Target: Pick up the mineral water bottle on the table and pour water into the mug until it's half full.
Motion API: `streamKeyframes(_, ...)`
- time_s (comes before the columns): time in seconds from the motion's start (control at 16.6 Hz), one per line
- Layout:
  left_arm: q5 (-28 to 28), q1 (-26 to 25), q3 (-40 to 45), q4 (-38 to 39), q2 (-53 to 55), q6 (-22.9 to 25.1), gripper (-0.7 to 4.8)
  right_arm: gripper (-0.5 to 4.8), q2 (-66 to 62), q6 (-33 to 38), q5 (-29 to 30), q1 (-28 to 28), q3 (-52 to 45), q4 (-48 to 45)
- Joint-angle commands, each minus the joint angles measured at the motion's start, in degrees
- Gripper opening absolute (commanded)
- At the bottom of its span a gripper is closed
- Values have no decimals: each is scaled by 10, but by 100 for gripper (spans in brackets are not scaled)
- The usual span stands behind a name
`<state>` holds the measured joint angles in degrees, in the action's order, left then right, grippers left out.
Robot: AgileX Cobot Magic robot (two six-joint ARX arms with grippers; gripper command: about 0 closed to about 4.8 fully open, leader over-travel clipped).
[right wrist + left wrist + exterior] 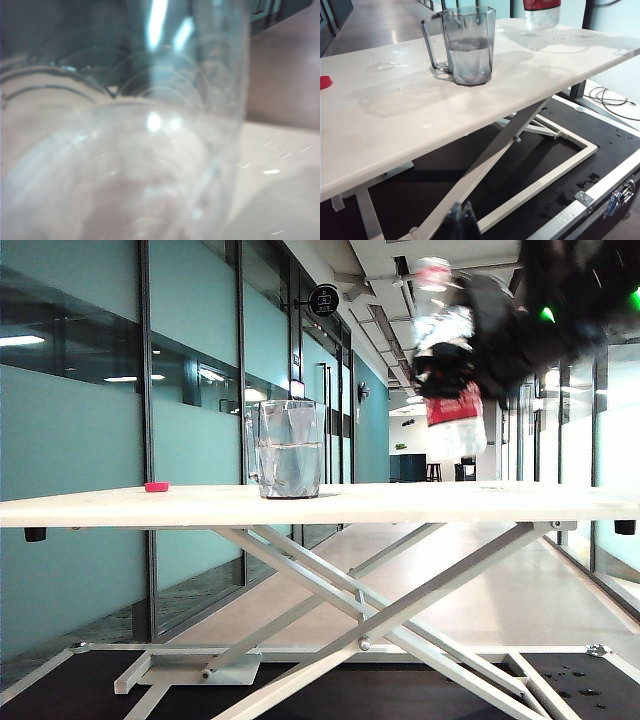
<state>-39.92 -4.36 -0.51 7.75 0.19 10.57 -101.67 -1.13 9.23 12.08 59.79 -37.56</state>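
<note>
- My right tool (455, 365) is clenched around the middle of the mineral water bottle (447, 390), holding it upright in the air, above the table (420, 502) and well to the right of the mug (288, 448) in the exterior view.
- The right wrist view is filled with blurred clear plastic, so the grip itself shows only from outside.
- The mug stands on the table about half full; I judge the pour done.
- My left tool (461, 222) sits a little higher than the table top; only dark tips show, and I cannot tell its state.
- A small red cap (157, 486) lies on the table left of the mug.
- Handling: thin plastic, probably lighter now, flexes if squeezed; wet table suggests slippery walls. I'd keep hold at the label band.
</note>
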Motion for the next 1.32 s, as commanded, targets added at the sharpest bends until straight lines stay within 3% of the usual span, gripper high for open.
streamKeyframes(0.06,-4,0,-1,3,0,2,-5,211,-39,86,47,-23,-5,-72)
streamKeyframes(0.18,-4,0,-1,3,0,2,-5,213,-58,86,58,-23,-6,-88)
streamKeyframes(0.24,-4,0,-1,3,0,2,-5,256,-68,86,74,-23,-6,-103)
streamKeyframes(0.36,-4,0,-1,3,0,2,-5,404,-72,86,90,-23,-6,-108)
streamKeyframes(0.48,-4,0,-1,3,0,2,-5,479,-71,85,90,-23,-6,-106)
streamKeyframes(0.9,-4,0,-1,4,0,4,-5,479,13,-1,143,-24,-30,7)
streamKeyframes(1.14,-4,0,-1,3,0,3,-5,479,112,-2,115,-33,-120,19)
streamKeyframes(1.32,-4,0,-1,3,0,-1,-5,479,235,-2,94,-42,-201,85)
